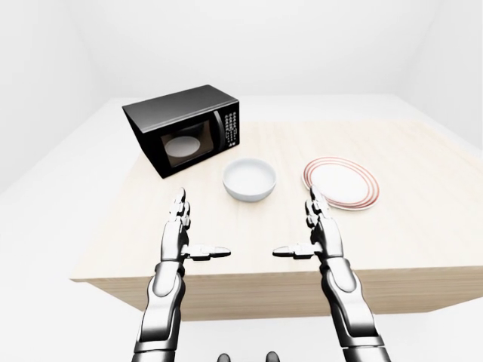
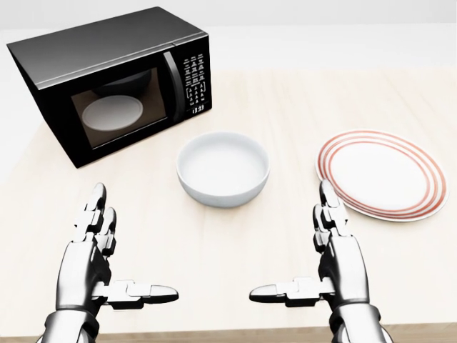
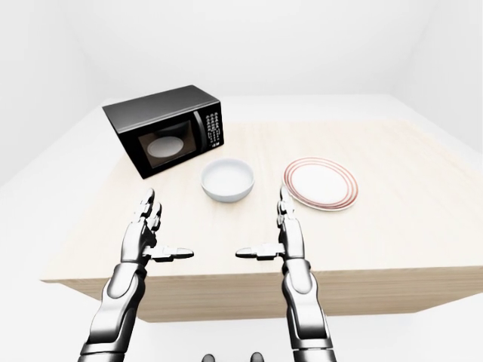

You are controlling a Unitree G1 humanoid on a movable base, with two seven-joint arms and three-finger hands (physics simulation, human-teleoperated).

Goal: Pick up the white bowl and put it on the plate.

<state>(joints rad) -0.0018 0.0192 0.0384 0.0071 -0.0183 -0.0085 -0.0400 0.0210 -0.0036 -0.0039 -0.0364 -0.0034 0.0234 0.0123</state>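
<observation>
Both the left hand and right hand hover empty with fingers spread wide, near the surface edge, while the bowl sits farther off, left of the plate, so a one-sided grab could tip it
</observation>
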